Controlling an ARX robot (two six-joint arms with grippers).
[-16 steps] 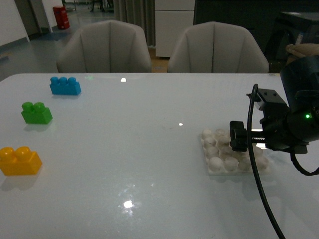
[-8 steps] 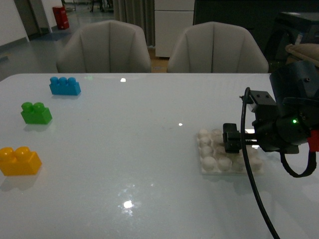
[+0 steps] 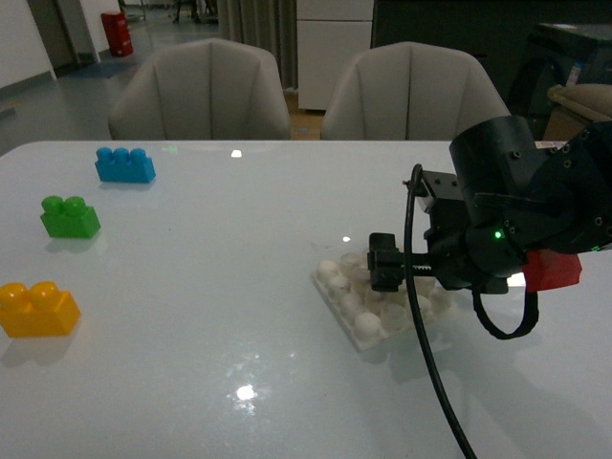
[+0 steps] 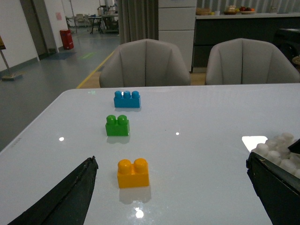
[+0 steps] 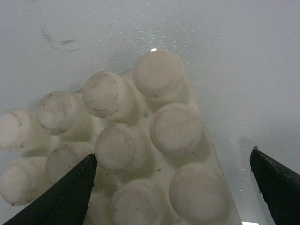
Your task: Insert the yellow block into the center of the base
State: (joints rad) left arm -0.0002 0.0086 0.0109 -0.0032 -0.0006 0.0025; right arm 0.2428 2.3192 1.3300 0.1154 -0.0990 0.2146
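Observation:
The yellow block (image 3: 38,308) rests near the table's left front edge, well away from both arms. In the left wrist view the yellow block (image 4: 133,173) lies ahead of my open left gripper (image 4: 171,161), closer to one finger. The base (image 3: 356,304), an off-white studded plate, lies right of the table's middle, turned at an angle. My right gripper (image 3: 387,273) hangs low over the plate's far side. In the right wrist view the base (image 5: 140,140) fills the space beneath my open right gripper (image 5: 171,161), with the left finger over the studs and the right finger clear of them.
A green brick (image 3: 69,217) and a blue brick (image 3: 124,164) stand at the back left. Behind the table's far edge are two chairs (image 3: 201,91). A black cable (image 3: 421,335) hangs from the right arm over the plate's front corner.
My right arm has swung left toward the table's middle. The base has slid left with it and turned to an angle. The bricks have not moved.

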